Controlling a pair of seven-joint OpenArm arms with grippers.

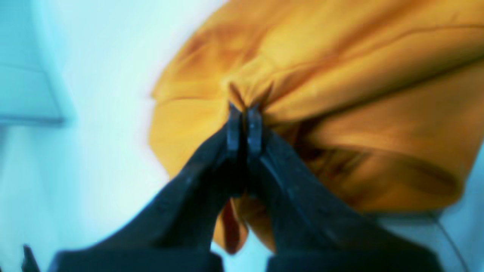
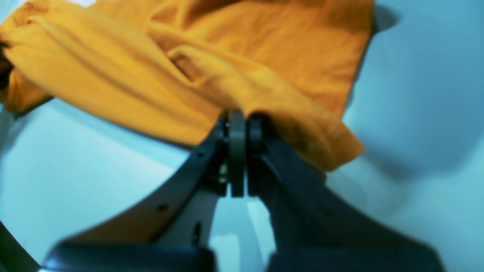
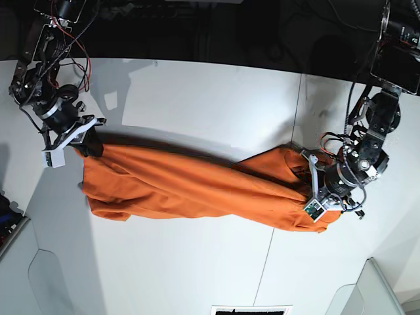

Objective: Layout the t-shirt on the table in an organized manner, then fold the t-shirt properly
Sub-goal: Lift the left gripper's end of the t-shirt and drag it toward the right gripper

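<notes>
The orange t-shirt (image 3: 197, 187) lies bunched in a long twisted band across the white table (image 3: 197, 105), stretched between my two arms. At the right of the base view my left gripper (image 3: 314, 191) is shut on a pinch of its fabric; in the left wrist view the closed tips (image 1: 244, 113) gather creased t-shirt cloth (image 1: 340, 75). On the left of the base view my right gripper (image 3: 88, 146) is shut on the other end. The right wrist view shows its jaws (image 2: 242, 121) pressed together on a fold of the t-shirt (image 2: 264, 49), lifted slightly off the table.
A thin dark seam (image 3: 289, 170) runs down the table on the right. Grey tray-like edges sit at the bottom left (image 3: 13, 243) and bottom right (image 3: 387, 289) corners. A black and white object (image 3: 251, 310) lies at the front edge. Cables hang behind both arms.
</notes>
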